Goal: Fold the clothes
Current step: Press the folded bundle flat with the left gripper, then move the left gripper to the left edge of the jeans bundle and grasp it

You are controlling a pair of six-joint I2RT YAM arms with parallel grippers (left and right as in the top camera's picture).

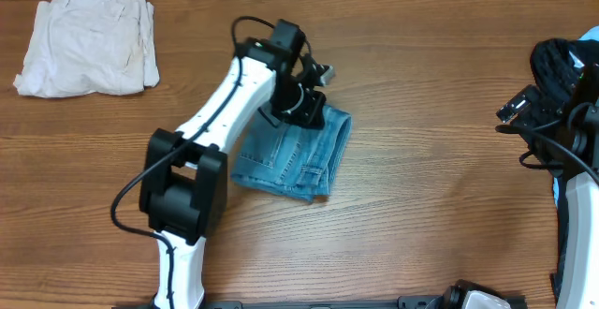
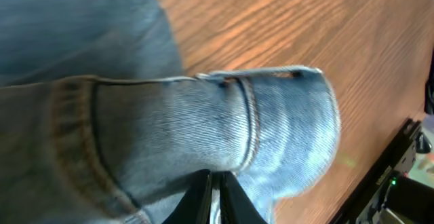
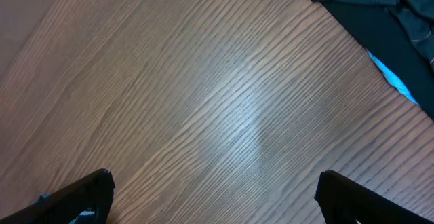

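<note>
The clothes are a pair of light blue denim jeans (image 1: 298,157), lying folded into a small bundle mid-table. My left gripper (image 1: 299,110) is down on the bundle's far edge. In the left wrist view the denim (image 2: 203,122) with its seam fills much of the frame, and the left gripper (image 2: 215,198) is shut with a thin fold of cloth pinched between its black fingers (image 2: 198,200). My right gripper (image 1: 522,112) hovers far to the right, away from the jeans. In its own view the right gripper (image 3: 217,200) stands wide open over bare wood.
A cream-white folded garment (image 1: 89,42) lies at the back left. A black garment (image 1: 562,61) sits at the back right, beside the right arm, and shows dark in the right wrist view (image 3: 380,7). The left arm (image 1: 192,173) slants across the front left.
</note>
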